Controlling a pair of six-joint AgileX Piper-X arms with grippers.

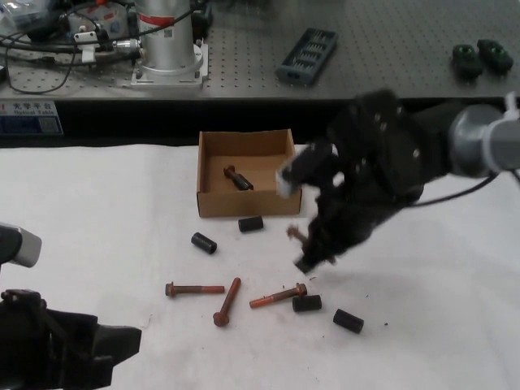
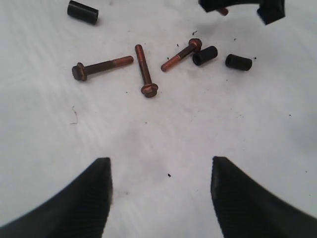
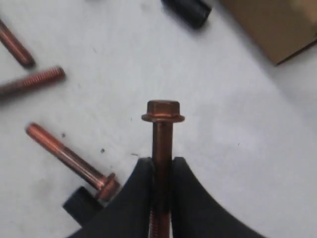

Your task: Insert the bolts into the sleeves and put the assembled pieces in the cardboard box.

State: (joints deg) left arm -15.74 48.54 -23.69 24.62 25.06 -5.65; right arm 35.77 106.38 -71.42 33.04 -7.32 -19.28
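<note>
The white-covered bench (image 1: 97,211) bears a cardboard box (image 1: 244,203), three bolts (image 1: 195,288) and four sleeves (image 1: 204,242).

Probably a lab: perforated breadboard bench (image 1: 390,36).

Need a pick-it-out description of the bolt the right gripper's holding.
Start at the open brown cardboard box on the white cloth; just right of it hangs the black right gripper. Clamped between its fingers is a copper-coloured flanged hex-head bolt, head sticking out beyond them. The three other loose bolts lie flat on the cloth.
</note>
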